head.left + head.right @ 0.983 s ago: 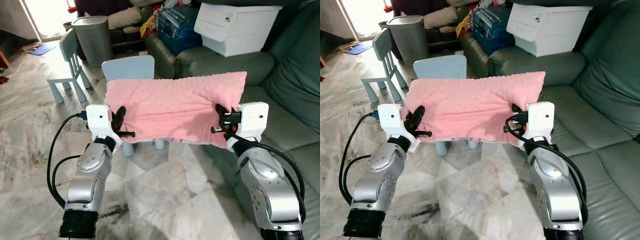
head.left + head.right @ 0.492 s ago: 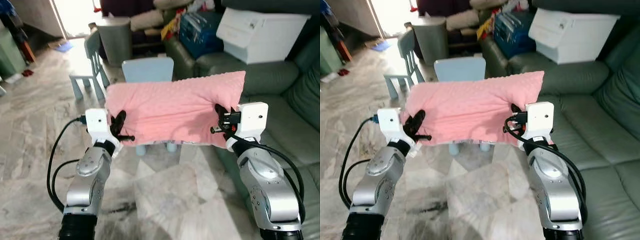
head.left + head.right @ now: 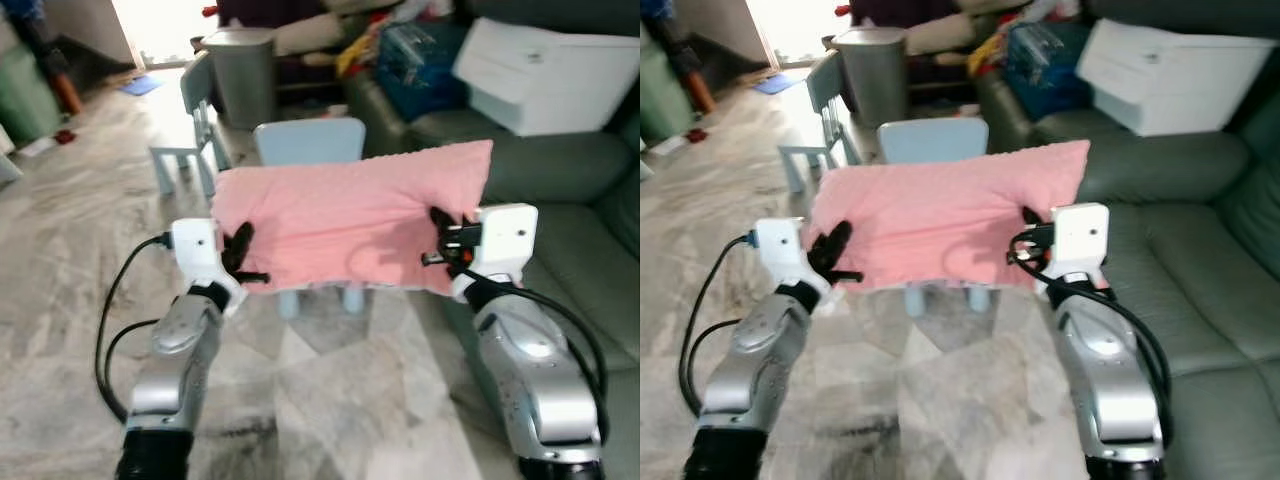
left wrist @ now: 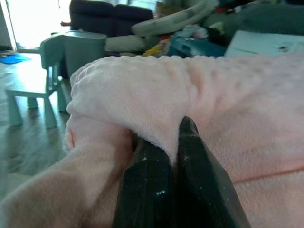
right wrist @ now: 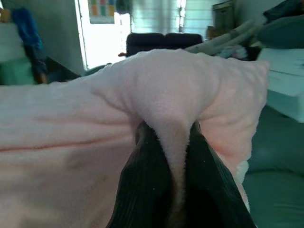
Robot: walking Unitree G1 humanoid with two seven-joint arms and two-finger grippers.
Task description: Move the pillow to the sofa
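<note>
The pink pillow (image 3: 350, 225) hangs in the air between the two arms, stretched crosswise above the marble floor (image 3: 60, 250), with the green sofa (image 3: 590, 250) just to the robot's right and a pale blue child's chair (image 3: 308, 142) behind it. The left hand (image 3: 238, 256) is clamped on a pinch of fleece at the pillow's left end, and the right hand (image 3: 440, 232) is clamped on a fold at its right end — in both wrist views the nubby fabric bunches and bulges up between the black fingers (image 4: 156, 185). It looks light and very soft: the middle sags a little and the cover puckers toward each grip, so it will drape and swing rather than hold shape. The fleece seems to give good friction, not slippery, and nothing about it is fragile. Gripping gathered cover near the two short ends, as now, seems the sound hold — a single corner would probably let it flop.
</note>
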